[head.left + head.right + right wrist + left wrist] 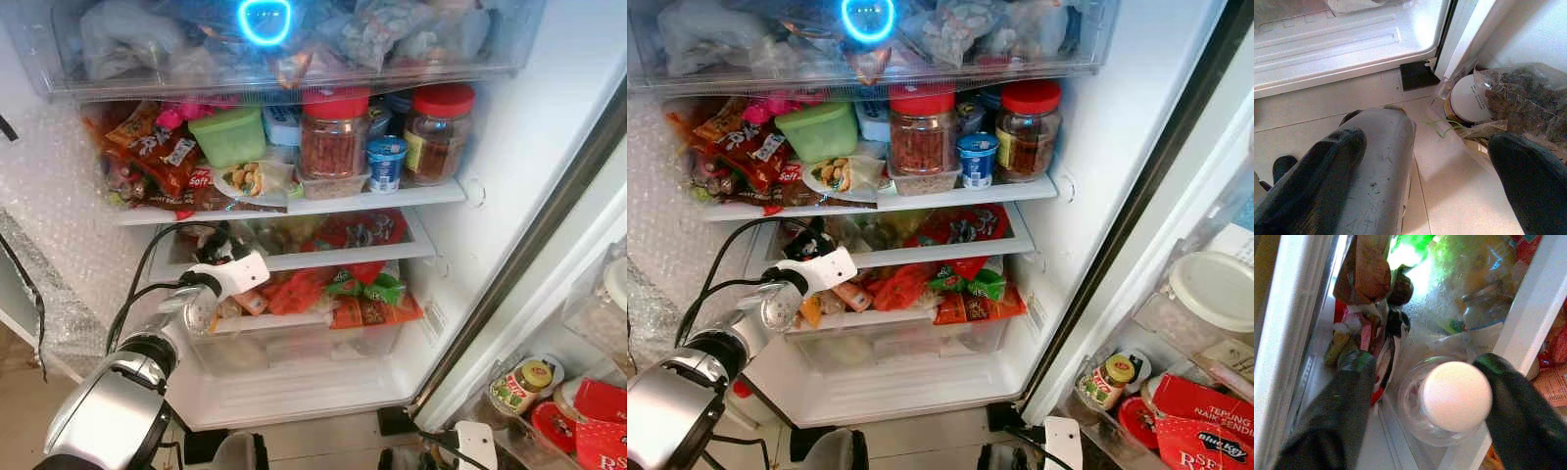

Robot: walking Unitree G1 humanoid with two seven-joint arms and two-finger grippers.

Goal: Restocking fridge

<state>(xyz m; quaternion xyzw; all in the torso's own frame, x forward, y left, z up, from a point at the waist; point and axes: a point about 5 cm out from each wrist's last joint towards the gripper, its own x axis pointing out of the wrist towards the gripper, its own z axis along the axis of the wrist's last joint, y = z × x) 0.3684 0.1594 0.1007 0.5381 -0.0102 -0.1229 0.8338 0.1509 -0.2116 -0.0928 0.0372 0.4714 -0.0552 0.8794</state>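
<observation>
Left gripper [1420, 382] — jar [1452, 399] at shelf edge [1528, 328]

freezer drawer [59, 59]: top cut off | contents blurred (behind frosted plastic)

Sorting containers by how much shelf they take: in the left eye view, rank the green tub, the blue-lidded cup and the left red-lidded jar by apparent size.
1. Left red-lidded jar.
2. Green tub.
3. Blue-lidded cup, clearly smallest.
</observation>
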